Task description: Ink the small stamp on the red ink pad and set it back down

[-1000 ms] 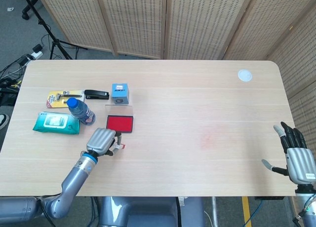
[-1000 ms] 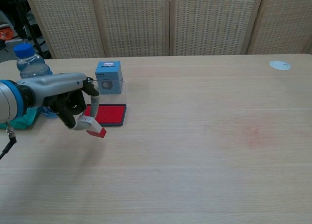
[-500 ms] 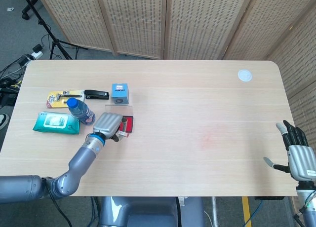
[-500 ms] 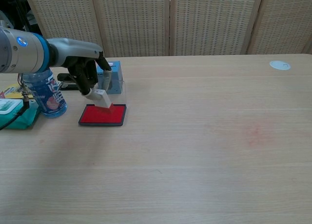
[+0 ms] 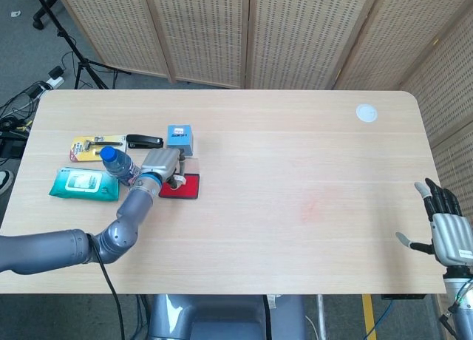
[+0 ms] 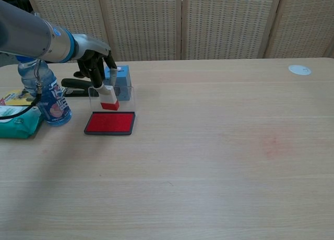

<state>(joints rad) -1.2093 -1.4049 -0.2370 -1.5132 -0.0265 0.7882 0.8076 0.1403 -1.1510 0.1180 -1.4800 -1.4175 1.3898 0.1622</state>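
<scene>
Here the left hand (image 6: 94,60) is pinching the small white stamp with a red base (image 6: 108,99) just above the flat red ink pad (image 6: 110,123) on the counter's left; its label is unreadable. The right hand (image 5: 448,233) is hanging spread, holding nothing.

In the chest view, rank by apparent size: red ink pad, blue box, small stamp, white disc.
1. red ink pad
2. blue box, partly hidden behind the left hand
3. small stamp
4. white disc; it lies farther back, so the last two are uncertain.

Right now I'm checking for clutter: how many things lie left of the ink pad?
4: a bottle beside the pad, a wipes pack at the table's left edge, a razor card and a black stapler behind them. Some are partly hidden.
</scene>
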